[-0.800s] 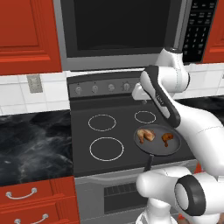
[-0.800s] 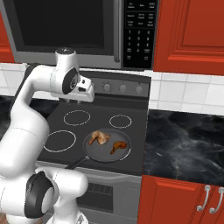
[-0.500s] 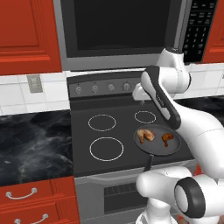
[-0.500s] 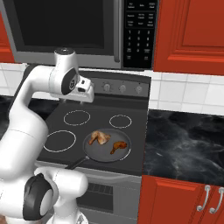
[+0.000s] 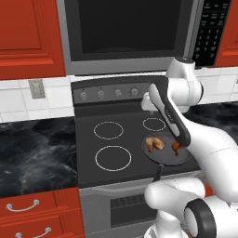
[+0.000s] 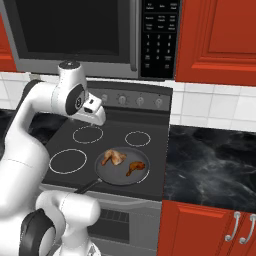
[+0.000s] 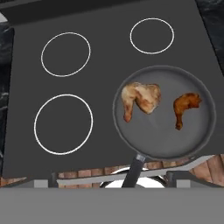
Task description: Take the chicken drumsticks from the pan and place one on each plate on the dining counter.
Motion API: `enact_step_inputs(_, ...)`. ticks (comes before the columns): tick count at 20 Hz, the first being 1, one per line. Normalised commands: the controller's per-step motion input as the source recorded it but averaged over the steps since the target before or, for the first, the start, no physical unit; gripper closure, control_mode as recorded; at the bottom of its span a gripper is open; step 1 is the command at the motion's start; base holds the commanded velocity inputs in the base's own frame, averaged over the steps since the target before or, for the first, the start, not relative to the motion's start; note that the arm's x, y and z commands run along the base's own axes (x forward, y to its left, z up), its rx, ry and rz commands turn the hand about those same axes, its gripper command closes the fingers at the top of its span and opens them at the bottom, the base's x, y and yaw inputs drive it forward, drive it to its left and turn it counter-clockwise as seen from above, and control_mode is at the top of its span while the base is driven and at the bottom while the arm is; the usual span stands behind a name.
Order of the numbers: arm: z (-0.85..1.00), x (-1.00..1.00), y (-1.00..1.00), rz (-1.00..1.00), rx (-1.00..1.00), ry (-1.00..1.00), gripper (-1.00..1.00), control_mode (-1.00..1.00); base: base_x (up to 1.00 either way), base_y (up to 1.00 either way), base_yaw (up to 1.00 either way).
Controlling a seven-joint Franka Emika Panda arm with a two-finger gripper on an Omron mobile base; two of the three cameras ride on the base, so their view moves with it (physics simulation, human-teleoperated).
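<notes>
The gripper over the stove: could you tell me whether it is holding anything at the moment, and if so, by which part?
Nothing is held. The gripper hangs open above the stovetop, and both chicken drumsticks lie in the pan.

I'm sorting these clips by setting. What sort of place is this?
A home-style kitchen, rendered: a black stove with ring burners holds a pan of chicken drumsticks, with a microwave and red cabinets above.
</notes>
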Motion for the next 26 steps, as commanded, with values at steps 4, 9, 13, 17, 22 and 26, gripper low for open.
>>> enact_step_inputs(4,-0.25,-0.21,0.00,-0.24,0.02,0.03,-1.00,-1.00,0.00,0.00,0.00)
enact_step_inputs(9,-0.45,-0.07,-0.03,-0.18,0.00,0.00,-1.00,-1.00,0.00,0.00,0.00)
enact_step_inputs(13,-0.58,-0.01,-0.13,-0.12,0.00,0.00,-1.00,-1.00,0.00,0.00,0.00)
enact_step_inputs(17,-0.59,0.00,-0.18,-0.09,0.02,0.00,-1.00,-1.00,0.00,0.00,0.00)
enact_step_inputs(22,-0.54,0.02,-0.07,-0.01,0.03,0.01,-1.00,-1.00,0.00,0.00,0.00)
enact_step_inputs(26,-0.55,0.11,-0.01,0.00,0.01,0.01,-1.00,-1.00,0.00,0.00,0.00)
